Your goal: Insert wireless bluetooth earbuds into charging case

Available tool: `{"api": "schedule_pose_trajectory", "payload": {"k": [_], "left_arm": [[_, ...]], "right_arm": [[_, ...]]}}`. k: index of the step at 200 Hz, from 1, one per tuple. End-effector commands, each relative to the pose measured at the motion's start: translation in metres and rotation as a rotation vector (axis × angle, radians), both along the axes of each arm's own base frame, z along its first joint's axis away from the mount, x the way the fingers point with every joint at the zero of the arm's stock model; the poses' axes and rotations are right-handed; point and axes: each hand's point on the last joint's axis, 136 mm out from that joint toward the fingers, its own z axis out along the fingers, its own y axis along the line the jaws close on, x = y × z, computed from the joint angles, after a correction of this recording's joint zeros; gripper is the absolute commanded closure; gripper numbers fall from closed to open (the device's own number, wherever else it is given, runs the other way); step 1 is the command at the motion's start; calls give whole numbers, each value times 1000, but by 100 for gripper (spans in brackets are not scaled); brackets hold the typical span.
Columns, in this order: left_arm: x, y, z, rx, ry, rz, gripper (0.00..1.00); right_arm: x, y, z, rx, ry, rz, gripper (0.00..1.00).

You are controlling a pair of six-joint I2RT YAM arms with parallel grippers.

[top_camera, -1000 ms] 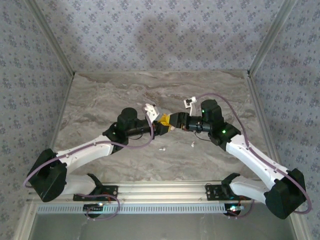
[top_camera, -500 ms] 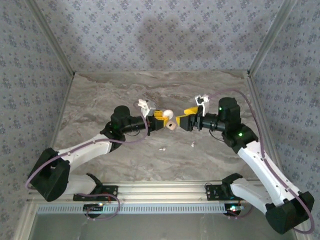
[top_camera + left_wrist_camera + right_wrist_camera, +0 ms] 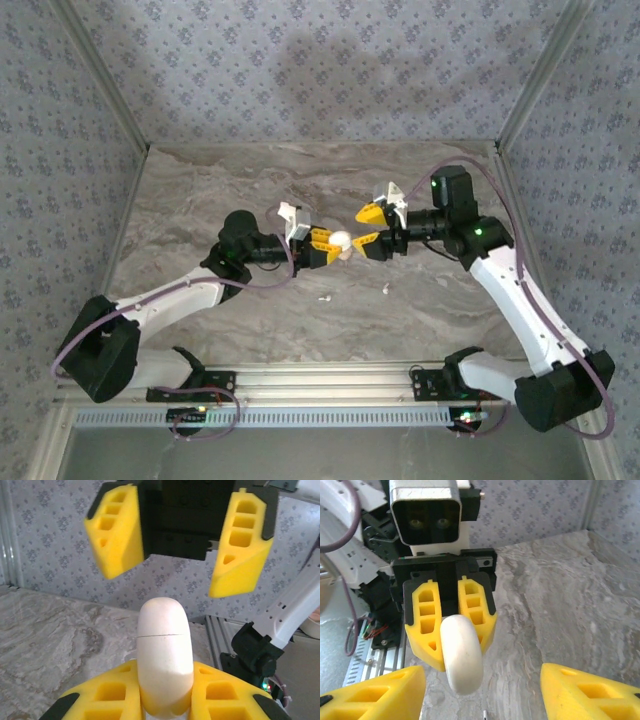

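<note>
at the near edge, a metal rail (image 3: 320, 378) with both arm bases bolted on. just beyond it, on the grey marble-patterned table (image 3: 200, 200), two tiny white earbuds (image 3: 324, 298), one toward the left and the other (image 3: 386, 290) toward the right, apart from each other and lying loose, touched by neither arm. farther in, above the middle of the table, the left gripper (image 3: 332, 246), reaching in from the left with its yellow fingers (image 3: 112, 695) pressed onto either side of the charging case (image 3: 342, 243). white, smooth and egg-shaped, with a thin seam across its middle and the lid down (seen most plainly from the left wrist), gripped at its lower end, rounded top sticking out past the fingertips and pointing at the other arm. seen from the right wrist, held clear of the tabletop. facing it from the right, the right gripper (image 3: 366, 227), jaws spread wide, one yellow finger (image 3: 117, 530) on each side of the case's top but apart from it, closed on nothing. earbuds well below and nearer than the case, not in it. at the far end, beyond the table's back edge, a wall (image 3: 320, 70) papered in pale blue-grey with a small repeating floral print.
</note>
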Motion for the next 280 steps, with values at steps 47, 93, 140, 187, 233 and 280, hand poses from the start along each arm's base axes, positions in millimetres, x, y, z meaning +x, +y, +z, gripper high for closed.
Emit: {"api": "schedule_pose_trajectory", "payload": {"k": [47,93,140,187,233,280], "left_arm": [[-7,-1,28,-52,-80,-50,82],[-7,0,31,-58,-81,-41,82],[-5,0,32,-60,-72,-32,81],[-9,1,12,85,-109,-44,55],[-15,5,-1,199,-176,-81,54],[-19,1,-6,213,-157,-134,53]], "right_arm": [[-19,14,18,84,23,206,45],[-23,17,9,62,59,219,54],[-23,15,9,44,52,210,78],[-26,2,-7,-160,-21,139,87],[-37,-4,-23,-368,-70,140,88],[-40,7,-17,-344,-102,170,88]]}}
